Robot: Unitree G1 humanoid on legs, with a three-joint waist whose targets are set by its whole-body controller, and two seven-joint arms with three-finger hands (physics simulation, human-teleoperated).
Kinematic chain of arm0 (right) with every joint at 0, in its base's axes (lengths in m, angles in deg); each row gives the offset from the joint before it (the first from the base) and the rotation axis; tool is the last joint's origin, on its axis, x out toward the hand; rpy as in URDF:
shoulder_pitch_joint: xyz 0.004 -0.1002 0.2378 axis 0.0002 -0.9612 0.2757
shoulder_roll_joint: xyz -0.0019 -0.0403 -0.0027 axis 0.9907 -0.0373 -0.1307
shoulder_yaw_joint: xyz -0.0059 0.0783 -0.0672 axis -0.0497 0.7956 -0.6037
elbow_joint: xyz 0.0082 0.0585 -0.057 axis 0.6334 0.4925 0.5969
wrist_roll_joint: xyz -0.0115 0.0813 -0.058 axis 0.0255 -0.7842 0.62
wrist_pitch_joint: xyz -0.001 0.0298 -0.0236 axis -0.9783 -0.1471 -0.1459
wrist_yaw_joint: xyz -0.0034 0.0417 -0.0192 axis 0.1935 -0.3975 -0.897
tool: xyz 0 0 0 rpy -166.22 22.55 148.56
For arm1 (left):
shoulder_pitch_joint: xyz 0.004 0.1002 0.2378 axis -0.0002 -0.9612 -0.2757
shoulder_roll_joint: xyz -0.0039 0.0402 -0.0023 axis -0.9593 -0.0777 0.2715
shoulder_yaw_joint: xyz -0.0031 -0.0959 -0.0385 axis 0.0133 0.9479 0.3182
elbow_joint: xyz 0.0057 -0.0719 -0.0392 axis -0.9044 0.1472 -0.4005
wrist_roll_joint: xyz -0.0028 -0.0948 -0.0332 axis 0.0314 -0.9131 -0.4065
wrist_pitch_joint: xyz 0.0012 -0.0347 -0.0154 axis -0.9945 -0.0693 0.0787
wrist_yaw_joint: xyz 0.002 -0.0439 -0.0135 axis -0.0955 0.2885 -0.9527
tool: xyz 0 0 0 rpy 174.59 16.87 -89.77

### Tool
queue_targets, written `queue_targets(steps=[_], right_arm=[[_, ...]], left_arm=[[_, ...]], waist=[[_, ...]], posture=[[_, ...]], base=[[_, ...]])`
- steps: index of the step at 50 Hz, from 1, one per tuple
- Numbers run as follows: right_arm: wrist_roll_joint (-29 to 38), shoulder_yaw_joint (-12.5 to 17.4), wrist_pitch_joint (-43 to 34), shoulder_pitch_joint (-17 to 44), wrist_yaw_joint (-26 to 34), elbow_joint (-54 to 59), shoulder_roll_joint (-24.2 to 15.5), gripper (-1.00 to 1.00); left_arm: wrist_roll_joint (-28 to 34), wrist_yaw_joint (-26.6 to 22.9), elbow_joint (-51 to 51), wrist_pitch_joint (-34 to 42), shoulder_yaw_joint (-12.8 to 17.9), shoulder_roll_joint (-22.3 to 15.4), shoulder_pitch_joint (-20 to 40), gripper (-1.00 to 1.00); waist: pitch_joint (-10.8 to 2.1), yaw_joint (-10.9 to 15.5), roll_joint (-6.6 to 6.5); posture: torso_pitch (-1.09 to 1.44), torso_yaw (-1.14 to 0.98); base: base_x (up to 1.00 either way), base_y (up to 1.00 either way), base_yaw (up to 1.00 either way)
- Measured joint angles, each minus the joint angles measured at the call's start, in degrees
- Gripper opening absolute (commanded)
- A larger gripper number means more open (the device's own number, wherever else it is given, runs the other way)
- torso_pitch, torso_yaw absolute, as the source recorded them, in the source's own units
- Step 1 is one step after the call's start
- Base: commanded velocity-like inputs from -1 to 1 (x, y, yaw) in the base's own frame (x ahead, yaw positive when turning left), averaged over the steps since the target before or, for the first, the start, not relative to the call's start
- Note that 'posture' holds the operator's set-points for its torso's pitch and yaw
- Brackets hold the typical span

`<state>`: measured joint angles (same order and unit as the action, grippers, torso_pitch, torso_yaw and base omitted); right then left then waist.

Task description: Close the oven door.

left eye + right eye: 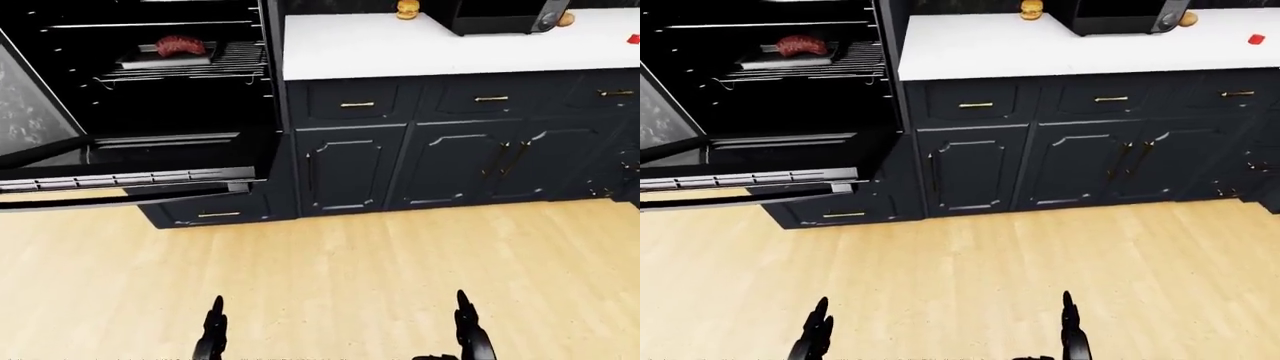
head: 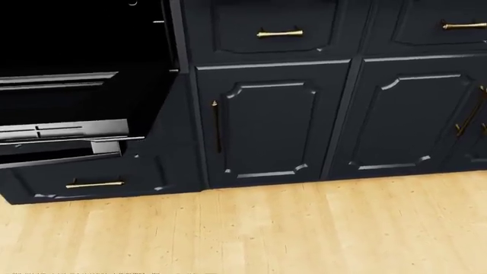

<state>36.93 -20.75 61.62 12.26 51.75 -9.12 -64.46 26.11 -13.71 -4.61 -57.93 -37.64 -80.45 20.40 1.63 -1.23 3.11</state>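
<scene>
The black oven (image 1: 150,82) stands open at the upper left of the left-eye view. Its door (image 1: 120,176) hangs down flat, its edge toward me, and also shows in the head view (image 2: 68,134). A piece of red meat (image 1: 180,45) lies on a tray on the upper rack. My left hand (image 1: 213,334) and right hand (image 1: 468,330) are low at the bottom edge, fingers pointing up, both empty and well short of the door.
Dark blue cabinets (image 1: 450,150) with brass handles run right of the oven under a white counter (image 1: 420,45). A black microwave (image 1: 500,15) and a burger (image 1: 407,9) stand on it. A drawer (image 1: 215,214) sits under the oven. Light wood floor (image 1: 350,270) lies between me and the cabinets.
</scene>
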Motion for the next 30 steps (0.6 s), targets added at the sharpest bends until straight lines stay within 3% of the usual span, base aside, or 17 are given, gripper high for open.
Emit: queue_targets(steps=[4,7,8,12,23,25,28,30], right_arm=[[0.22,-0.58,0.24,-0.17,-0.23,-0.24,0.46,1.00],[0.22,-0.68,0.11,-0.06,0.01,0.05,0.37,1.00],[0.14,-0.66,-0.14,0.27,0.19,0.10,0.84,1.00],[0.52,-0.90,-0.65,0.65,1.55,0.42,0.95,1.00],[-0.28,0.09,-0.34,0.94,1.54,0.16,0.25,1.00],[-0.29,0.24,-0.63,0.99,1.50,0.21,-0.27,1.00],[-0.58,0.50,-0.93,0.63,1.17,0.53,-0.32,1.00],[-0.58,0.40,-0.85,0.70,1.09,0.41,-0.31,1.00]], left_arm=[[-0.28,0.16,-0.31,-0.23,0.35,-0.33,0.32,1.00],[-0.36,0.18,-0.34,-0.45,0.39,-0.44,0.17,1.00],[-0.41,0.25,-0.26,-0.19,0.51,-0.91,0.32,1.00],[-0.98,0.68,-0.10,-0.04,1.04,-1.27,-0.10,1.00],[-0.74,0.34,-0.21,0.09,0.59,-0.84,0.16,1.00],[-0.79,0.33,-0.28,0.25,0.46,-0.17,0.39,1.00],[-0.38,-0.10,-0.05,0.47,-0.05,0.19,0.22,1.00],[-0.36,-0.22,-0.13,0.37,0.07,-0.02,0.25,1.00]], waist=[[0.65,0.20,-3.79],[0.13,0.56,-7.92],[0.43,0.99,-7.21],[0.12,1.65,-6.35],[0.50,0.90,1.67],[0.59,0.12,0.48],[-0.14,-0.18,0.56],[-0.11,0.01,-0.13]], posture=[[0.00,0.00],[0.00,0.00],[0.00,0.00],[0.00,0.00],[0.00,0.00],[0.00,0.00],[0.00,0.00],[0.00,0.00]], base=[[0.00,0.32,0.00],[0.00,0.32,0.00],[0.00,0.31,0.00],[0.00,0.31,0.00],[0.00,0.32,0.00],[0.00,0.31,0.00],[0.00,0.32,0.00],[0.00,0.32,0.00]])
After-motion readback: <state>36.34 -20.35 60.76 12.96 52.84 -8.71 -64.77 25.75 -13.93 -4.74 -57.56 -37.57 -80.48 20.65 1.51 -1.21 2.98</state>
